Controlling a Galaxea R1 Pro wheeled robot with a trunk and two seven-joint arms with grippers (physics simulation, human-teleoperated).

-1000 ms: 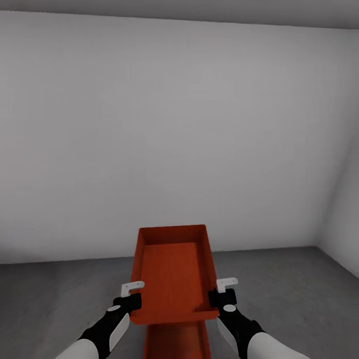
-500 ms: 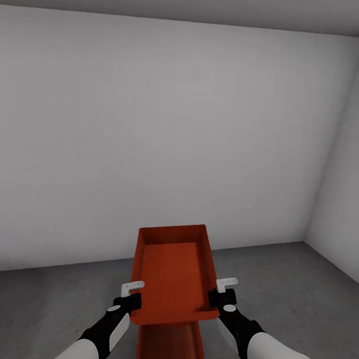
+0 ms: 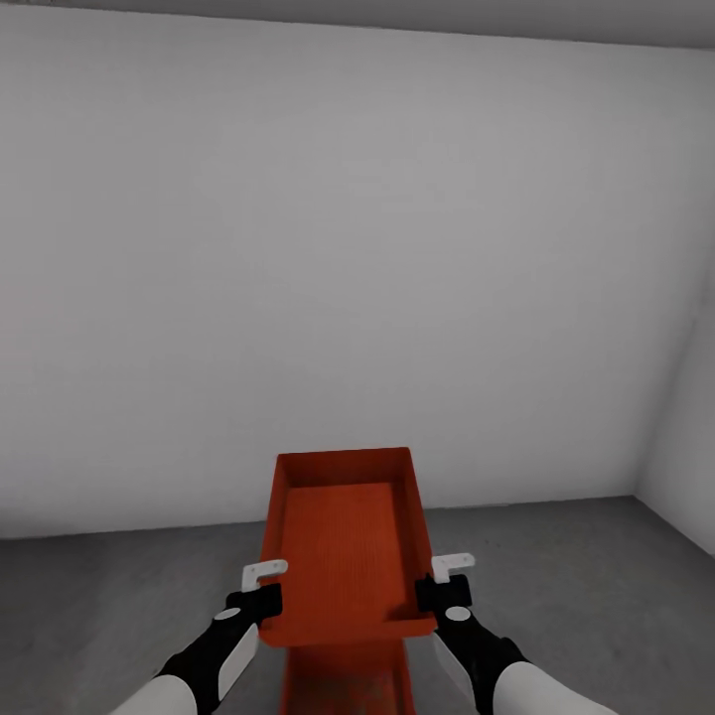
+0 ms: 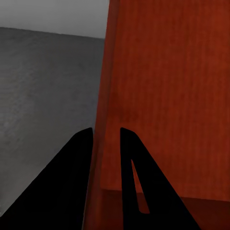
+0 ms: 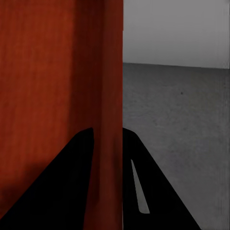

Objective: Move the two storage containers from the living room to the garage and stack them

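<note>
I hold one orange-red storage container level in front of me, above the dark concrete floor of the garage. My left gripper is shut on its left wall and my right gripper on its right wall. In the left wrist view the black fingers pinch the thin wall. In the right wrist view the fingers clamp the other wall. The second storage container shows below the held one, mostly hidden by it.
A plain white-grey wall stands straight ahead and meets a side wall in a corner at the right. Grey concrete stretches to both sides of the containers.
The whole picture swung slightly right, then back left, so the camera moved. Both grippers kept their hold on the container.
</note>
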